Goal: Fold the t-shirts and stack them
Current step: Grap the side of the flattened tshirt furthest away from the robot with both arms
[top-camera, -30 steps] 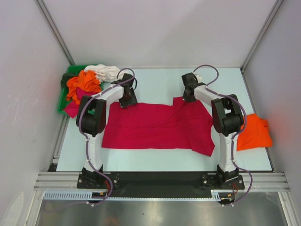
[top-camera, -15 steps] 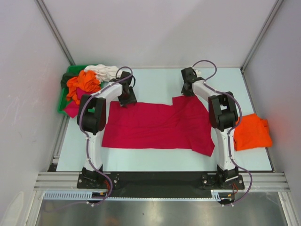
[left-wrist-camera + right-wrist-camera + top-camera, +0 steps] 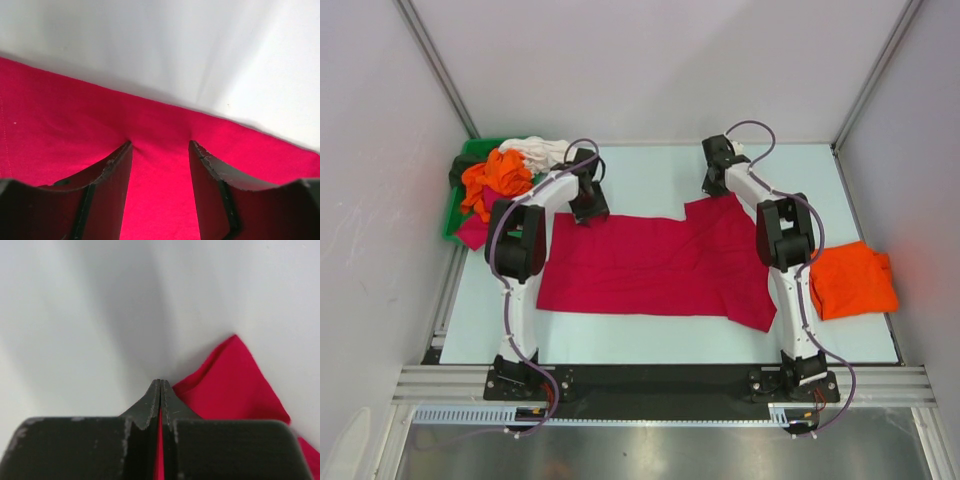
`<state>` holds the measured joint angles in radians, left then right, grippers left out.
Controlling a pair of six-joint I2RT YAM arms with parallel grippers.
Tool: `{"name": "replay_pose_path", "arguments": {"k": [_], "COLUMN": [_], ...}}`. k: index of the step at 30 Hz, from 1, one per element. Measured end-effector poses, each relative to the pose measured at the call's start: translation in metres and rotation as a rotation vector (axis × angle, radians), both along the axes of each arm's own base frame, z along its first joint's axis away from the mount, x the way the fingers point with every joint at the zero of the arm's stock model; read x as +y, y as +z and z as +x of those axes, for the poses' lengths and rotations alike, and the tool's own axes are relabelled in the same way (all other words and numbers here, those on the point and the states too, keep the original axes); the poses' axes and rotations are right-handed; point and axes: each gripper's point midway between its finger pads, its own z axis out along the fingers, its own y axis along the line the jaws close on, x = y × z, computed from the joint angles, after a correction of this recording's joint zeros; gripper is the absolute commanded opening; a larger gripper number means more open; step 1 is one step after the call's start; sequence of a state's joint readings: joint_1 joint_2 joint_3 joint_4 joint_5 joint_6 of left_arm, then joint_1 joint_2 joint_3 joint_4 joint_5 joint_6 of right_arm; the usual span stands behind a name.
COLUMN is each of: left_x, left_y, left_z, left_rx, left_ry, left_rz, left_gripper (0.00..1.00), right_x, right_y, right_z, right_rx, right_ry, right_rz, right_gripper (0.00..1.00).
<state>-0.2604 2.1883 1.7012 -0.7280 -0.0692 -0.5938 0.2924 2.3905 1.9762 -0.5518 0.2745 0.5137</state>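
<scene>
Left arm [image 3: 513,312], right arm [image 3: 798,320]: same build, white tubular links, chunky black joint housings. Black base plates [image 3: 520,382] at the roots. Thin grey-purple cable [image 3: 583,142] looped off each wrist, then routed down along the links to the base. Left gripper [image 3: 160,145] fingers [image 3: 107,175]: matte black, flat slabs tapering to thin tips, pale scuffs along the edges. Right gripper [image 3: 160,382]: same black fingers, grey chips at the corners.

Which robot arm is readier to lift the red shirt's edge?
Probably the right. The right hand is shut on the red shirt, pinching its cloth. The left hand is open, only resting on the shirt's far edge.
</scene>
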Motion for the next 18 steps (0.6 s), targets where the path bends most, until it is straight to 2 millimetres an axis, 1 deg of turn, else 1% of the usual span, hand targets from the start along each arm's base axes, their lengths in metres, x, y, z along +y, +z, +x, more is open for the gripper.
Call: {"name": "replay_pose_path", "arguments": {"k": [2,7,9,12,13,14,16,17,18], "left_x": [0.0,0.002,0.004,0.005,0.006,0.006,0.005,0.005,0.004], "left_y": [0.0,0.001,0.001,0.002,0.002,0.003,0.004,0.005,0.006], "left_z": [0.002,0.011,0.015,0.02,0.021,0.023,0.025,0.027,0.028], "left_rx": [-0.001,0.0,-0.001,-0.007,-0.009,-0.014,-0.024,-0.031,-0.039], "left_ry": [0.002,0.012,0.016,0.021,0.023,0.024,0.023,0.022,0.023], "left_rz": [-0.004,-0.02,-0.026,-0.037,-0.041,-0.044,-0.051,-0.053,-0.055], "left_gripper": [0.55,0.55,0.55,0.59,0.61,0.63,0.69,0.7,0.71], "right_x": [0.003,0.01,0.012,0.012,0.012,0.012,0.011,0.01,0.008], "right_y": [0.001,0.002,0.002,0.003,0.003,0.003,0.004,0.005,0.007], "right_z": [0.007,0.032,0.037,0.039,0.039,0.039,0.039,0.035,0.03], "right_rx": [-0.005,-0.038,-0.044,-0.044,-0.042,-0.046,-0.062,-0.065,-0.06], "right_ry": [0.002,0.015,0.019,0.024,0.024,0.024,0.023,0.024,0.026], "right_rz": [0.004,0.021,0.032,0.045,0.045,0.046,0.051,0.051,0.047], "right_gripper": [0.0,0.0,0.0,0.0,0.04,0.16,0.27,0.34,0.36]}}
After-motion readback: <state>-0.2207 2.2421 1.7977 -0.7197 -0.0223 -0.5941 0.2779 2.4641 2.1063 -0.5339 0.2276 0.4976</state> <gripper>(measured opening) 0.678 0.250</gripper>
